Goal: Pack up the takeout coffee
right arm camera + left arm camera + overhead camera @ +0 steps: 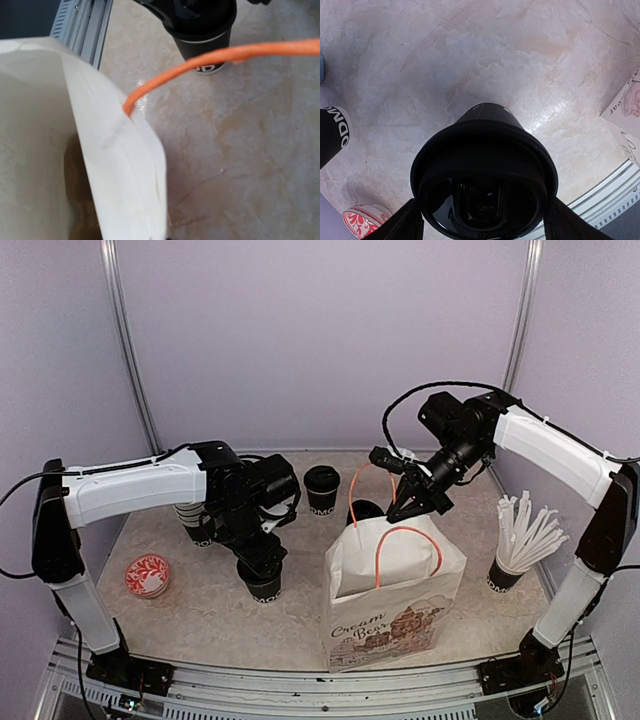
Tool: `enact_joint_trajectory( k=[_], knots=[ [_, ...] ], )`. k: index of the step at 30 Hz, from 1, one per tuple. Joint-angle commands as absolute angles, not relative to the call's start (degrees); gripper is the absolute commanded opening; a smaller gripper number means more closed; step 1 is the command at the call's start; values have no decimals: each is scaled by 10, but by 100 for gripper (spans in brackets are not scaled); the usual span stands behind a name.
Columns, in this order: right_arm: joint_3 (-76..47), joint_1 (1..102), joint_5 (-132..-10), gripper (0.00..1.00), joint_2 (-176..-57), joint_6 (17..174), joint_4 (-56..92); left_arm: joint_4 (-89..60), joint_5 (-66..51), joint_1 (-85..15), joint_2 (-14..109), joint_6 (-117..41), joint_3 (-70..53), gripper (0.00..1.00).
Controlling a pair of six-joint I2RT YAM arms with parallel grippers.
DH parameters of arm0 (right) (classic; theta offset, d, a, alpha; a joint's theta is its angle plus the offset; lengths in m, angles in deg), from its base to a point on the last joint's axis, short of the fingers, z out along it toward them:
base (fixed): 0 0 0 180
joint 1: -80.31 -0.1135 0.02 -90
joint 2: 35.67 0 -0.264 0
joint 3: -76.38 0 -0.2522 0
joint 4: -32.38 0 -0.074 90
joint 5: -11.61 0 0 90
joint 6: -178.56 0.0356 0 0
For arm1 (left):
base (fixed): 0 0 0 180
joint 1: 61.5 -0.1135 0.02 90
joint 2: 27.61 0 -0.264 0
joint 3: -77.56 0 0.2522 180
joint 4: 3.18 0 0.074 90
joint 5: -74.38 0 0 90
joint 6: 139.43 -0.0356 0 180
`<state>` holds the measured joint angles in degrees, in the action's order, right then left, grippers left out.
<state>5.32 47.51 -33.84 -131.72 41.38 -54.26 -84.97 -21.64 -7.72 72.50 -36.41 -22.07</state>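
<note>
Lidded black cup (482,150) between fingers of left gripper (482,210) | right gripper (408,508) beside orange handle (200,70) of paper bag (395,580); its finger state cannot be told

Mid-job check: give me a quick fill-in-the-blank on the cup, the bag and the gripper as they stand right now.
The ___ arm's gripper is closing on a lidded takeout cup.
The paper bag has ___ handles.
The bag stands upright with its mouth ___.
Missing words: left; orange; open.
</note>
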Motion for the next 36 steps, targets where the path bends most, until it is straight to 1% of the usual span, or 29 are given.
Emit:
enact_joint_trajectory(
  k=[1,4,6,11,17,21,26,30,36],
  knots=[
    [39,467,-353,0,-1313,415,-556,-843,-207,-78,739,-374,-232,79],
    [39,467,-353,0,-1313,415,-555,-841,-202,-78,741,-376,-230,78],
    [39,467,-353,0,-1313,415,-554,-839,-199,-78,745,-378,-228,76],
    [38,467,-347,0,-1313,419,-552,-843,-196,-78,752,-377,-229,66],
    [49,467,-342,0,-1314,430,-546,-865,-231,-80,733,-357,-251,65],
    [68,465,-350,0,-1323,451,-528,-881,-273,-103,701,-333,-271,65],
    [116,454,-361,0,-1354,468,-528,-907,-336,-130,662,-316,-346,65],
    [147,447,-364,0,-1371,474,-536,-921,-377,-128,641,-309,-424,64],
    [156,439,-360,0,-1370,485,-537,-903,-397,-68,607,-330,-510,64]
  ],
)
